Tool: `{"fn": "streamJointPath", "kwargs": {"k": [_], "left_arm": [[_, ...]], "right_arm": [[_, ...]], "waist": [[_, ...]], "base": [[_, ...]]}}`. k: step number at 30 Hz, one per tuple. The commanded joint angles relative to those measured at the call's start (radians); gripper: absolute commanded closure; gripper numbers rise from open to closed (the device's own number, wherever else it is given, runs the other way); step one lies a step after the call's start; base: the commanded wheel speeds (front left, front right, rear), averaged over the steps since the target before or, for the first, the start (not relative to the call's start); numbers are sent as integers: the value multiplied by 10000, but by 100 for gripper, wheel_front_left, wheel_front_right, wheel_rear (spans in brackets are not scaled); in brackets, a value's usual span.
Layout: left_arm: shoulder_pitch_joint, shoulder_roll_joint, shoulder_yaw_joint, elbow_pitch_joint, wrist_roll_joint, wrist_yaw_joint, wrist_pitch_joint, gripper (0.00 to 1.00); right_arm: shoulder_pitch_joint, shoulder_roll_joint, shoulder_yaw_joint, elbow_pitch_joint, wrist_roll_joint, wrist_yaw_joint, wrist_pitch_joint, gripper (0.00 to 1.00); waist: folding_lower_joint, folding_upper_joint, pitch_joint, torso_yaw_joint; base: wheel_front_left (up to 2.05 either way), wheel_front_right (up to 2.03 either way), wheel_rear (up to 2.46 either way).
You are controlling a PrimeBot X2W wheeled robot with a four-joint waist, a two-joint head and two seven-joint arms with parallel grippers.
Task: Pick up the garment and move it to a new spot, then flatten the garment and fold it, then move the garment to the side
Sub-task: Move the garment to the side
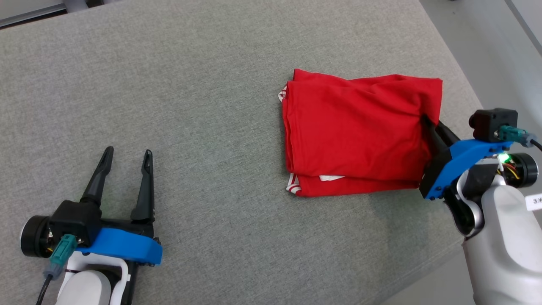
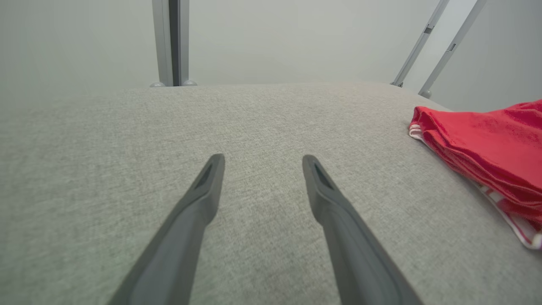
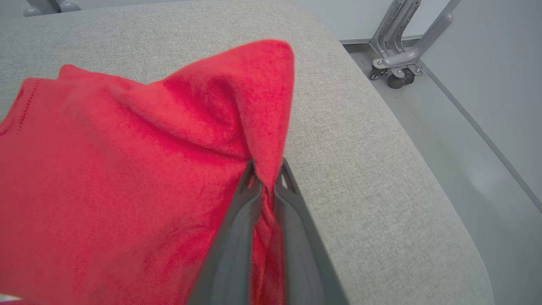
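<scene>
A red garment (image 1: 358, 135) with white trim lies folded into a rough rectangle on the grey table (image 1: 190, 84), right of centre. My right gripper (image 1: 425, 123) is shut on the garment's right edge; in the right wrist view red cloth (image 3: 169, 169) is pinched between the two fingers (image 3: 237, 220) and pulled up into a peak. My left gripper (image 1: 127, 156) rests at the lower left, open, with bare table between its fingers (image 2: 199, 199). In the left wrist view the garment (image 2: 487, 148) lies off to the right, well apart from that gripper.
The table's right edge (image 1: 461, 84) runs close beside the garment, with grey floor (image 1: 499, 51) beyond it. A metal frame on castors (image 3: 398, 63) stands on the floor past the far right corner. A metal post (image 2: 171, 42) rises behind the table's far edge.
</scene>
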Motion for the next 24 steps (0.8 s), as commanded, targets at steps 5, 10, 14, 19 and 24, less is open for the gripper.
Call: {"fn": "streamJointPath", "kwargs": {"k": [5,10,14,19,24], "left_arm": [[-45,201,3,-276,58,99,188,0],[-131,191,-6,-474,24,171,209,0],[-136,167,-22,-516,-6,200,138,0],[-133,78,-69,-469,-62,231,-17,0],[-131,36,-128,-336,-101,235,-137,0]], "right_arm": [[-1189,-243,-47,733,-48,-2,-144,100],[-2304,-974,-564,1476,-160,-4,-27,100],[-2785,-1564,-1052,1878,-429,-2,-9,100],[-3203,-2440,-1916,2254,-993,-2,27,100],[-3269,-2582,-2553,2369,-1886,-2,-358,0]], "waist": [[-1,0,153,372],[-1,0,320,1105],[-1,0,422,1527],[-1,0,495,2095],[-1,0,492,2340]], "base": [[0,0,0],[0,0,0],[0,0,0],[0,0,0],[0,0,0]]}}
